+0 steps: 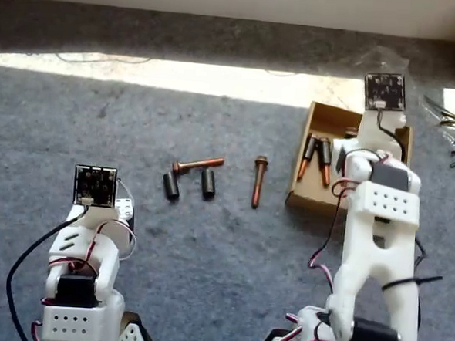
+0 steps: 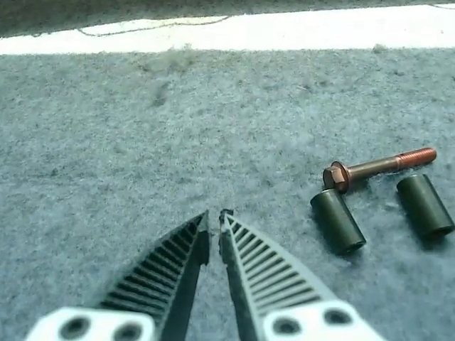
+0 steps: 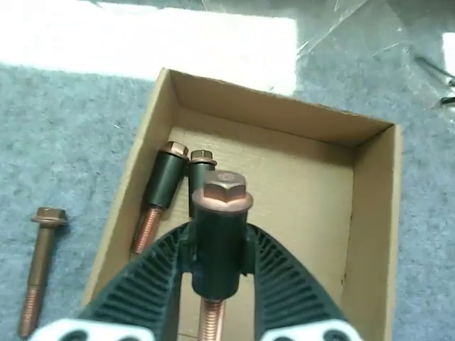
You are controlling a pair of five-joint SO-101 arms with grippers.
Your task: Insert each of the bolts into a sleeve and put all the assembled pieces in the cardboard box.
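The right fingers (image 3: 153, 277) grip an assembled piece (image 3: 217, 249), a bolt inside a dark sleeve, over the cardboard box (image 3: 284, 114), where two more assembled pieces (image 3: 165, 181) lie by its left wall. The left fingers (image 2: 170, 263) are closed on nothing above the bench (image 2: 106, 142). To their right lie two empty sleeves (image 1: 170, 185), a loose bolt (image 1: 198, 165), and a second bolt (image 1: 258, 182) nearer the box.

Copper bolts (image 1: 259, 182), dark sleeves (image 1: 170, 185), tan cardboard box (image 3: 284, 114), grey carpet (image 1: 205, 277)
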